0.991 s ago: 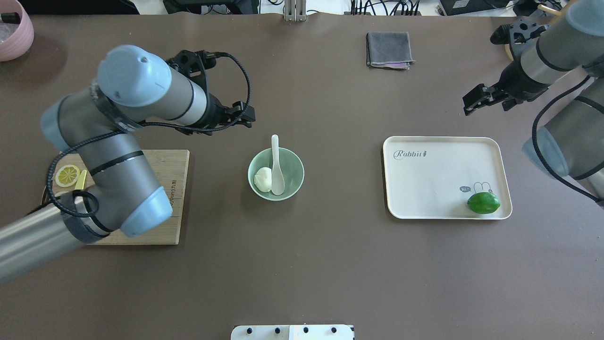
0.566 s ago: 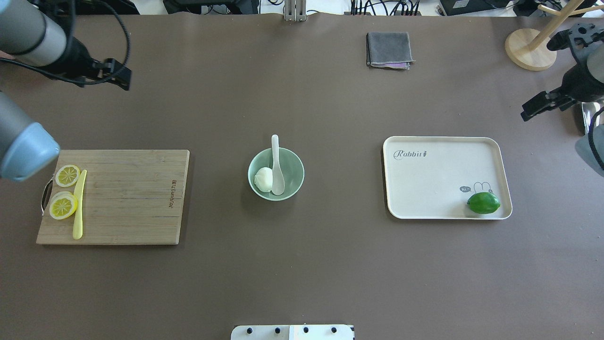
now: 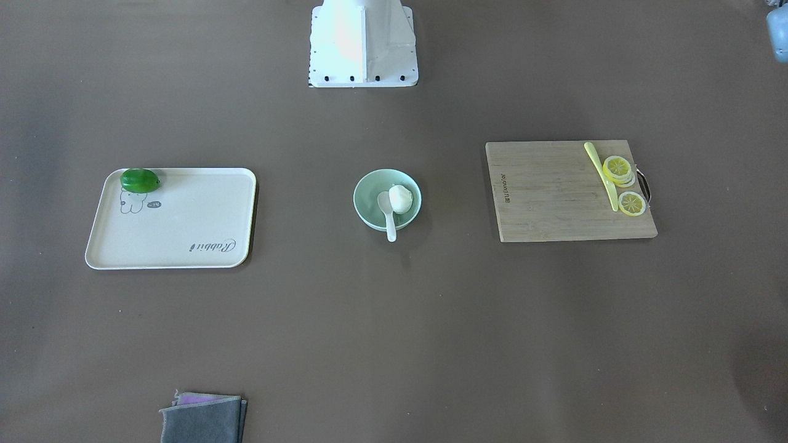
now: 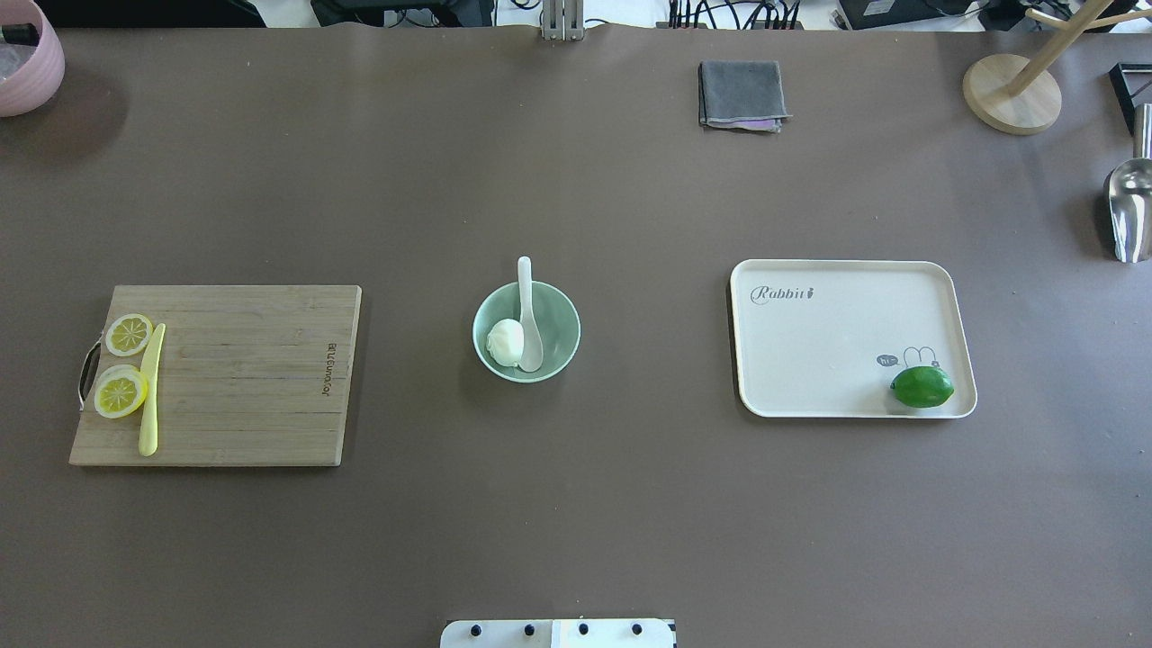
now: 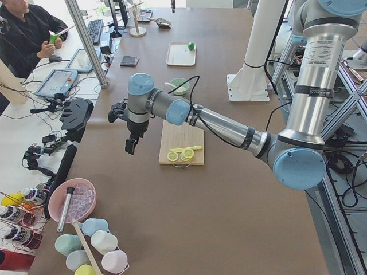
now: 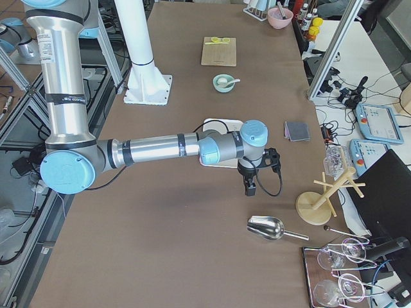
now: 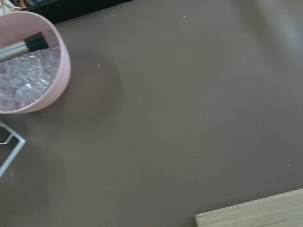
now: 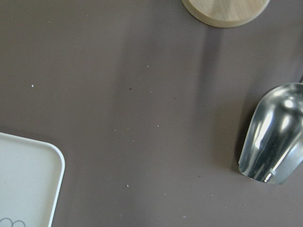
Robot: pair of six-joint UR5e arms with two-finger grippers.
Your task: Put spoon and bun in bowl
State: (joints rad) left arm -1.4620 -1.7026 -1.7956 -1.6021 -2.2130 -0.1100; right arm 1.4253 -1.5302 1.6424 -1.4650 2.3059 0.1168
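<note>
The mint-green bowl (image 4: 569, 328) stands at the table's centre. The white bun (image 4: 505, 342) lies inside it on its left. The cream spoon (image 4: 528, 317) rests in it with its scoop down and its handle over the far rim. The front-facing view shows the bowl (image 3: 364, 195), bun (image 3: 401, 198) and spoon (image 3: 388, 214) the same way. My left gripper (image 5: 130, 149) shows only in the exterior left view, above bare table beyond the board; I cannot tell its state. My right gripper (image 6: 250, 190) shows in both exterior views, past the tray; I cannot tell its state.
A wooden cutting board (image 4: 252, 387) with lemon slices (image 4: 121, 392) and a yellow knife (image 4: 149, 396) lies left. A cream tray (image 4: 828, 333) holds a lime (image 4: 922, 386). A grey cloth (image 4: 742, 94), pink bowl (image 4: 31, 67), metal scoop (image 4: 1129, 211) and wooden stand (image 4: 1008, 94) sit at the edges.
Both arms have drawn back out of the overhead view, the left one to the left and the right one to the right. The bowl, bun and spoon have not moved.
</note>
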